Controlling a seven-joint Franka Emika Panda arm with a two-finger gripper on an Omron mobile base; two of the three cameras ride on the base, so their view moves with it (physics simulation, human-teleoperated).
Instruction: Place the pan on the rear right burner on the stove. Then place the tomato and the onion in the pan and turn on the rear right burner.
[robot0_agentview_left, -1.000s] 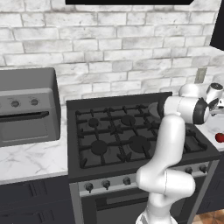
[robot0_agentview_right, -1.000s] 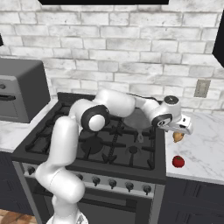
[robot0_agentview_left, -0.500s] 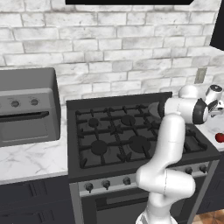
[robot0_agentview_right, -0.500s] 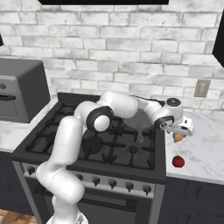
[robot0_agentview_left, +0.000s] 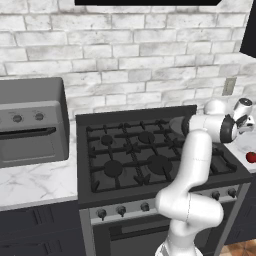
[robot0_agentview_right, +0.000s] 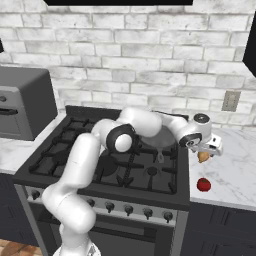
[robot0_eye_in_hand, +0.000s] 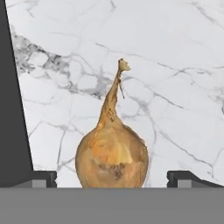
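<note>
White marble counter (robot0_agentview_right: 235, 165) right of the stove (robot0_agentview_right: 125, 165); we count one onion (robot0_eye_in_hand: 112, 153) and one tomato (robot0_agentview_right: 203, 184) on it. The onion is tan-orange, with its pointed tip running away from the camera in the hand view. It lies between the two dark fingertips (robot0_eye_in_hand: 43, 178), which stand wide apart, one on each side of the bulb with marble showing in the gaps. So the jaws are fully spread and hold nothing; we cannot tell whether either tip touches the skin.

From the right base view, the gripper (robot0_agentview_right: 206, 150) hangs over the counter just past the stove's right edge, and the onion peeks out tan beneath it. The tomato sits nearer the counter's front edge, apart from the onion and the gripper. In the left base view we see the same red ball at the right border (robot0_agentview_left: 251, 157).

One pan (robot0_agentview_right: 159, 140) is on the stove, grey and round, sitting at the rear right, much of it hidden behind the arm; its thin handle points toward the front. The rear right burner itself is covered by the pan and arm, so we cannot make out its cap. In the left base view we count four uncovered burner caps on the black grates.

Along the silver front panel we count six round knobs (robot0_agentview_right: 128, 208) in the right base view. One grey countertop oven (robot0_agentview_left: 31, 122) stands on the counter left of the stove. One wall outlet (robot0_agentview_right: 230, 100) is set in the white brick behind the right counter.
</note>
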